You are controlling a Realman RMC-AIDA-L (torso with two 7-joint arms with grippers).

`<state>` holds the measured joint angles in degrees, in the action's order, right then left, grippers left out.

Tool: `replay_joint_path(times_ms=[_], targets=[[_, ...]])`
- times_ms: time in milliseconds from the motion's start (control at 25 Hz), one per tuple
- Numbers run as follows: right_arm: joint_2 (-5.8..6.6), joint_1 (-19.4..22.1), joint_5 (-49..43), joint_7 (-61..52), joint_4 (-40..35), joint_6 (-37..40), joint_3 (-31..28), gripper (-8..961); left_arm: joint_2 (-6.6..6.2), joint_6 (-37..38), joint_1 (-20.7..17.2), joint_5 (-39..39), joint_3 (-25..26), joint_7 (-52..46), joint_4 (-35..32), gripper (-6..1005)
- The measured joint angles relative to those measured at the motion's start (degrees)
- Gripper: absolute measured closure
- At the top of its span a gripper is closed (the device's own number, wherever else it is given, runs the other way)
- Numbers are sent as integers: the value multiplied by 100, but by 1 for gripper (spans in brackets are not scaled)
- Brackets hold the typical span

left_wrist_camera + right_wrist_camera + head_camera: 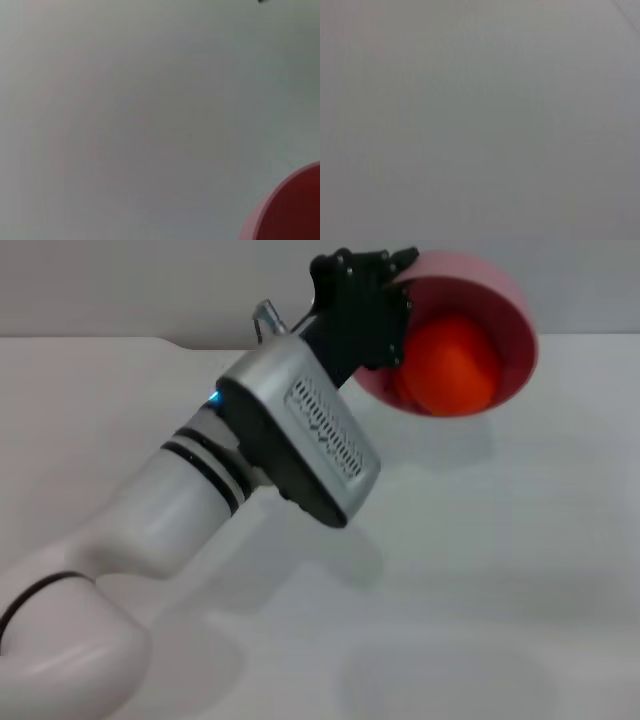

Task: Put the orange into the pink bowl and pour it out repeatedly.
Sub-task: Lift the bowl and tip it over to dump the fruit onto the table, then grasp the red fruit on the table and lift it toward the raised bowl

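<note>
The left hand, a black unit at the end of the silver-and-white left arm, reaches up and forward from the lower left of the head view and is clamped on the near-left rim of the pink bowl, holding it lifted off the counter. The bowl is tipped steeply, its opening turned toward the robot and slightly downward, so the whole inside shows. The orange sits inside the bowl against its lower wall, just beside the hand and on its right, touching the pink surface and not yet out over the lip. A soft shadow of bowl and arm falls on the pale counter below. In the left wrist view only an arc of the pink bowl shows at one corner, its darker red interior beyond the lighter rim, with plain counter filling the rest. The right hand is not in view in any picture; the right wrist view shows nothing but a bare grey surface. No brand, label or readable writing shows on the bowl, the fruit or the arm.
</note>
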<state>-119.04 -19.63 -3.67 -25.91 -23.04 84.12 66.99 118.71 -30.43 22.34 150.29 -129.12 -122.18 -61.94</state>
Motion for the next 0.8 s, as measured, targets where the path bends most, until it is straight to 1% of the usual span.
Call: replay_joint_path(times_ms=[40, 80, 120, 200, 320, 640, 800], targets=[[-1, -3, 0, -25, -7, 0, 3, 455, 4, -210, 9, -1, -40, 36, 80, 955], [-1, -11, -10, -60, -24, 0, 7, 455, 12, -598, 32, -4, -122, 117, 245, 955], [-2, -18, -20, -69, -31, 0, 9, 455, 15, -731, 41, -4, -146, 137, 293, 955], [-3, -27, -27, -82, -36, 0, 12, 455, 20, -968, 64, -4, -203, 170, 396, 955], [-1, -47, -35, -119, -37, 0, 16, 456, 20, -1039, 77, -7, -189, 173, 419, 955], [3, -83, -40, -125, -37, -1, 64, 457, 12, -996, 125, -24, -169, 130, 423, 955], [4, -95, -42, -125, -38, -1, 69, 457, -48, -165, 213, -162, -87, -489, 102, 955]])
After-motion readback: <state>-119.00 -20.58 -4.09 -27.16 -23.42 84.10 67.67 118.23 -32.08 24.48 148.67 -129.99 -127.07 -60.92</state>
